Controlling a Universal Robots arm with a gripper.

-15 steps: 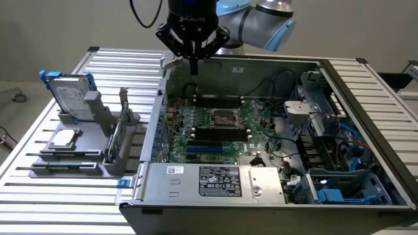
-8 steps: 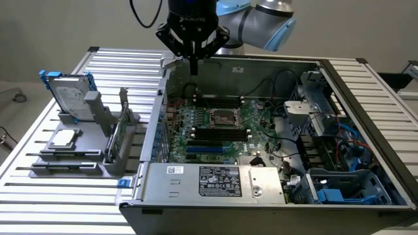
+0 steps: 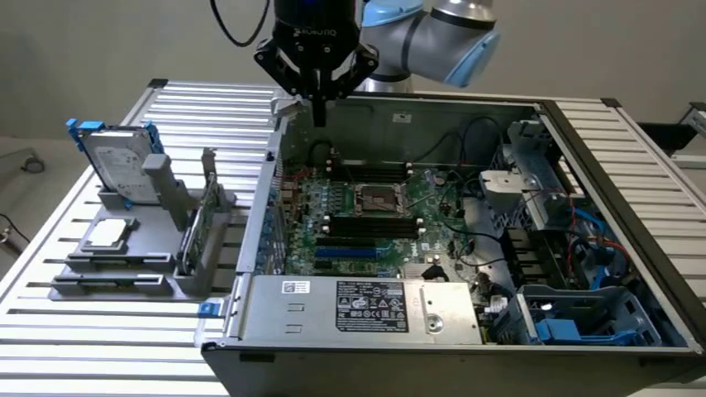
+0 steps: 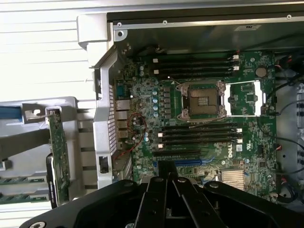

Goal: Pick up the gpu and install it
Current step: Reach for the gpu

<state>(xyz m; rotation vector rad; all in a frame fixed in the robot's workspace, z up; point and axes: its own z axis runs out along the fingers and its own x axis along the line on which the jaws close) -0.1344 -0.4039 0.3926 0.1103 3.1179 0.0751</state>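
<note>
While the gripper [image 3: 320, 114] hangs above the open computer case [image 3: 601, 186], on the side toward the exterior view's left, its two dark fingers [image 4: 159, 190] are pressed together with nothing between them. The fingertips point down at the motherboard inside the case and touch nothing. Inside the case the green motherboard [image 3: 364, 219] lies exposed, with the bare processor socket [image 3: 375, 198] near its middle, black memory slots on either side of the socket, and blue and black expansion slots closer to the grey power supply [image 3: 364, 306] at the case's near end. The gpu [image 4: 59, 147] has not been picked up: it stands edge-on, upright, in a grey holder rack [image 3: 144, 277] just outside the case, beside the wall on the exterior view's left, and well apart from the gripper. From the wrist view its green board faces the case wall, with the metal bracket at the upper end. On the same rack, farther from the case than the gpu, a silver hard drive [image 3: 116, 161] with blue rails stands tilted, and a small silver square chip [image 3: 107, 234] lies flat. Rack and case both rest on a slatted metal table [image 3: 66, 331].
</note>
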